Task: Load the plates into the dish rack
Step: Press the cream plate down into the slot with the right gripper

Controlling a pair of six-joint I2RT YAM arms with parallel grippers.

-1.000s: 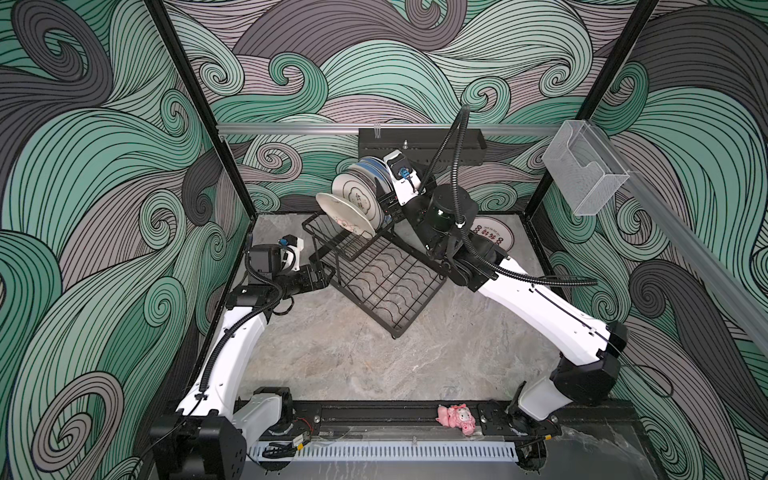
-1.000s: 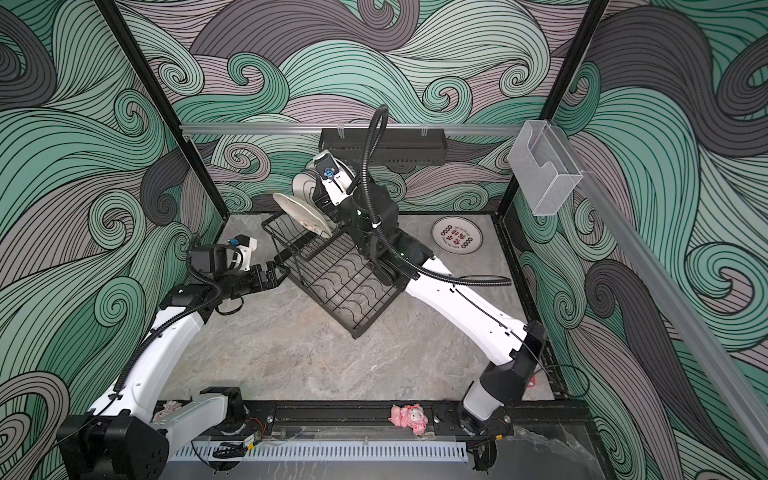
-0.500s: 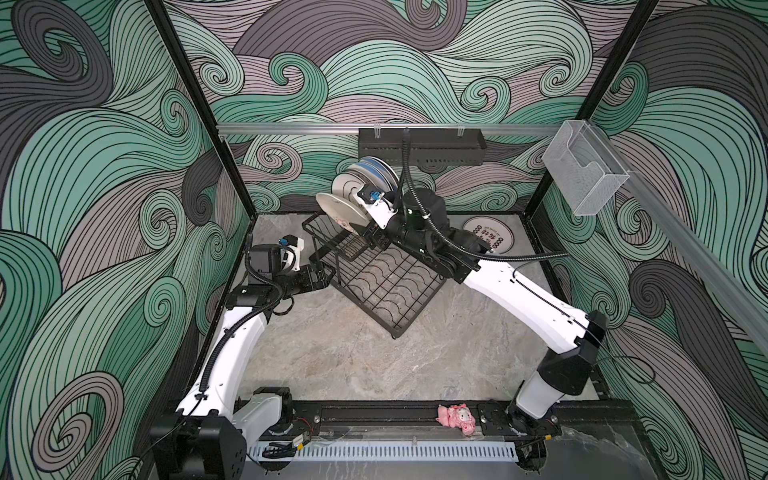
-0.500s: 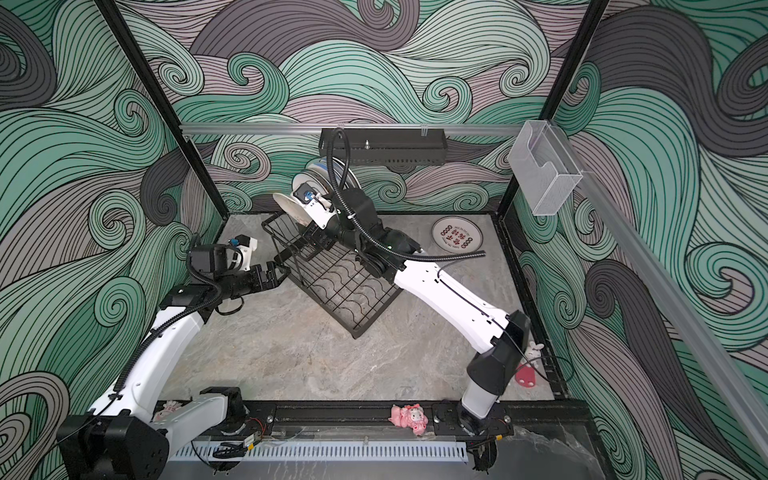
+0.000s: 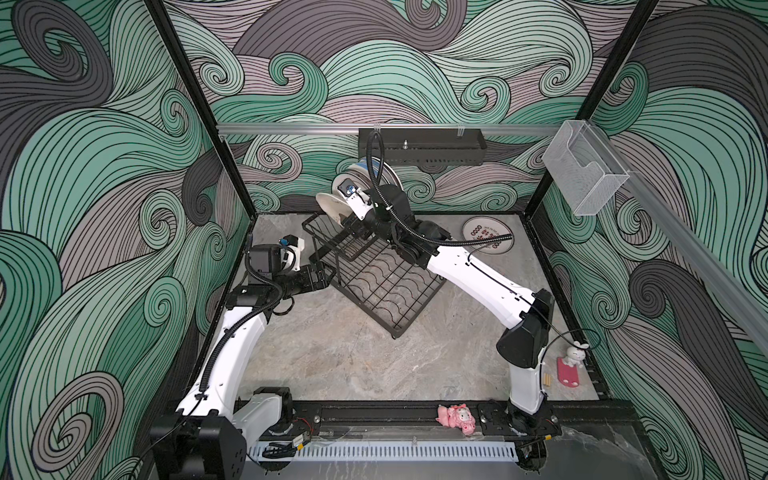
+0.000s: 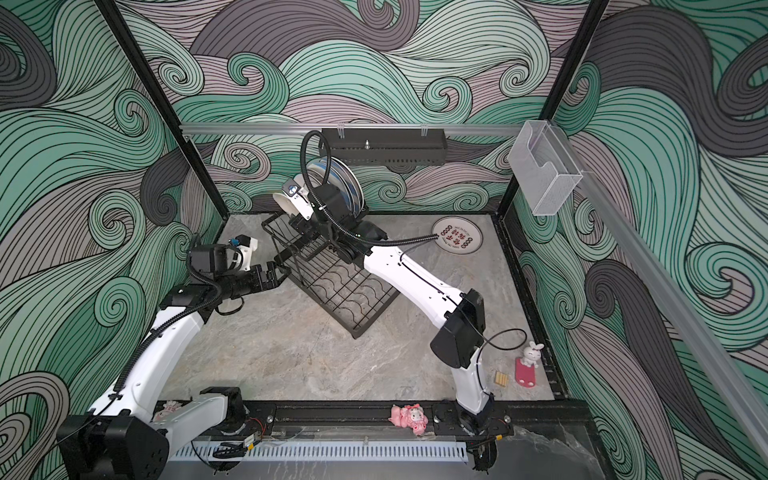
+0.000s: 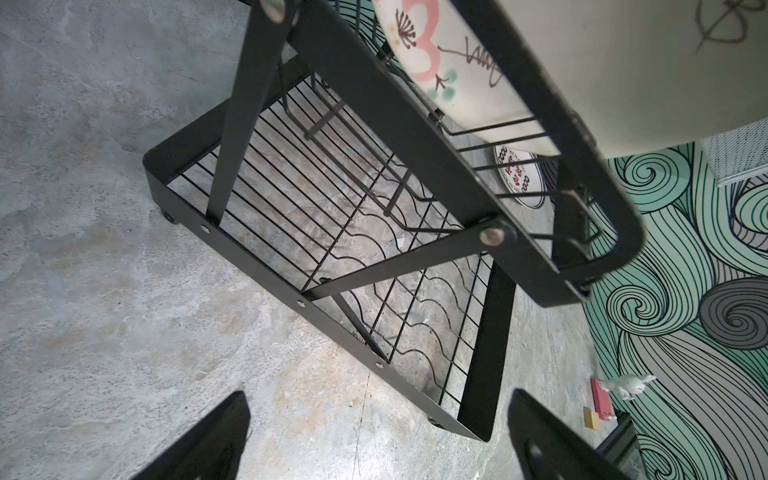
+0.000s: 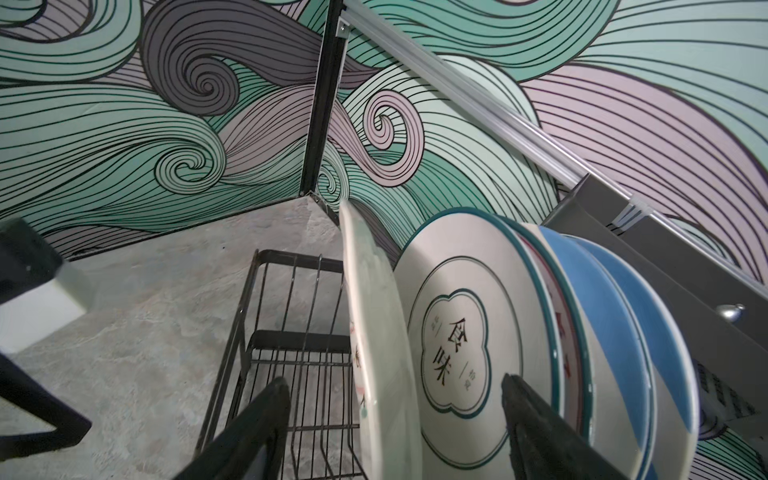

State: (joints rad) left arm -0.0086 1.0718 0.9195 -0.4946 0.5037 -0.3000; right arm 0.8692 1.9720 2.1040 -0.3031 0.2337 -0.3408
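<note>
The black wire dish rack stands mid-table. Several plates stand on edge in its raised basket. Among them are a cream doodle plate, a green-rimmed white plate and blue striped plates. My right gripper hangs open over the basket, its fingers straddling the cream plate's rim without touching it. A red-lettered plate lies flat at the back right. My left gripper is open and holds nothing, low beside the rack's left side.
A black perforated tray hangs on the back wall, just behind the plates. A white mesh box is fixed to the right rail. A pink toy, a bunny figure and a small wooden block lie near the front and right edges.
My right arm has swung left and come down from behind the blue plates to the cream plate, jaws staying wide. The left arm has not moved.
</note>
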